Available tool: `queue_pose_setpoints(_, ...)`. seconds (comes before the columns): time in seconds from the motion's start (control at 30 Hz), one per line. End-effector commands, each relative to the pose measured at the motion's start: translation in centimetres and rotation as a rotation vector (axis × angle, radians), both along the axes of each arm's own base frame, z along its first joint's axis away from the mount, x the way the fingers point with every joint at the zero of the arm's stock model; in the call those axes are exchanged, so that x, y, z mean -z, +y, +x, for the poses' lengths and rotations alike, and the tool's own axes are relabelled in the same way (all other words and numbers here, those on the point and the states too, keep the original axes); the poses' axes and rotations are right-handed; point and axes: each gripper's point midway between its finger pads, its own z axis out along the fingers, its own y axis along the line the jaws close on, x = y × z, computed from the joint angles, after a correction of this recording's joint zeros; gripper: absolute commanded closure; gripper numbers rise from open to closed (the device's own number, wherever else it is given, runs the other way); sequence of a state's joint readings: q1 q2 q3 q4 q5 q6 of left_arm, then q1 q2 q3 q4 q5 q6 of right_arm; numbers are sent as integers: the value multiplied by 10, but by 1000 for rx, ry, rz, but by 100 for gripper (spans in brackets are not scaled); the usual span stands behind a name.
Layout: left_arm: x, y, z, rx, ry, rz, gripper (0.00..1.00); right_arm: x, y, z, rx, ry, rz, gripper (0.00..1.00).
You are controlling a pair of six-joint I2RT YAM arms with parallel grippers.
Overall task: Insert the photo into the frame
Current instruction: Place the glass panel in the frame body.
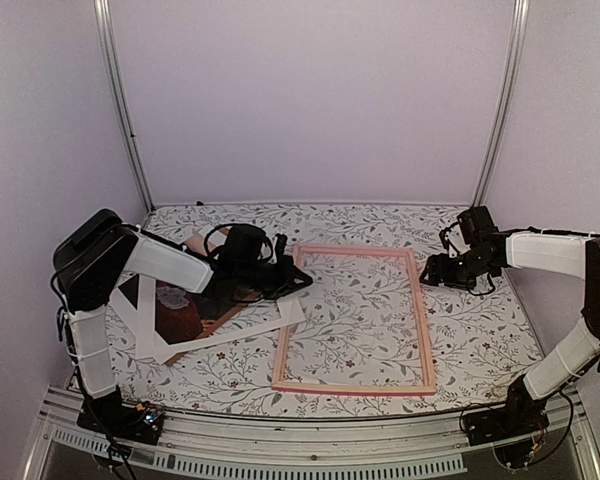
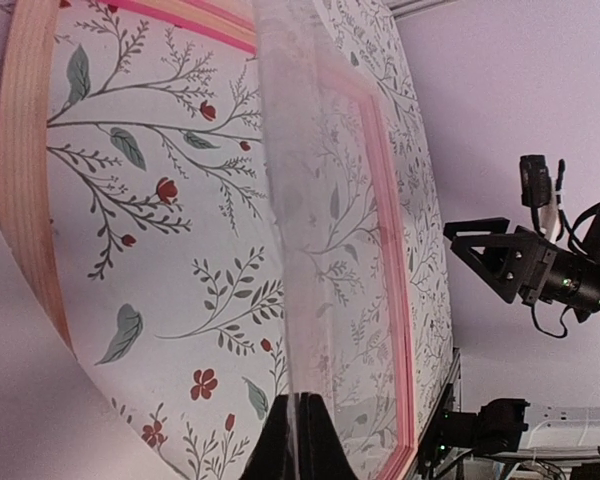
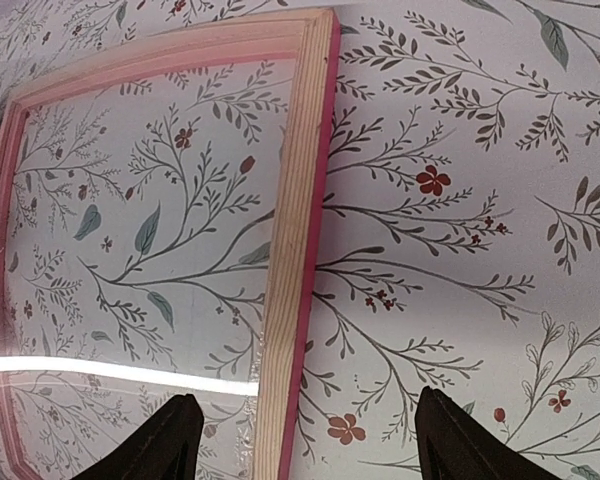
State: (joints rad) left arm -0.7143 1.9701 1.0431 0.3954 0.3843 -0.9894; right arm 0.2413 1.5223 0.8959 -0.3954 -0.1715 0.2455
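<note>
Your frame (image 1: 354, 388) lies flat towards the near edge of the table (image 1: 480, 340) with no photo in it, so the main step is left. The photo (image 1: 180, 312) sits by the left edge, partly under a white mat board (image 1: 230, 335). Your left gripper (image 2: 300, 445) is pinched tight on a clear pane (image 2: 325, 200). Farther back, your right gripper (image 3: 310, 435) hovers wide open over the frame's right rail, holding nothing.

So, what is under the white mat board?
The dark photo shows through its cutout; a brown board pokes out beside it. The left arm hides the rest.
</note>
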Motion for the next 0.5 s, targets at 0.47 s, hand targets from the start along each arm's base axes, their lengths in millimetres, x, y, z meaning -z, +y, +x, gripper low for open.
queue_pose_setpoints(0.47, 4, 1, 4, 14, -5, 12, 100, 4, 4, -1, -15, 4, 6, 23)
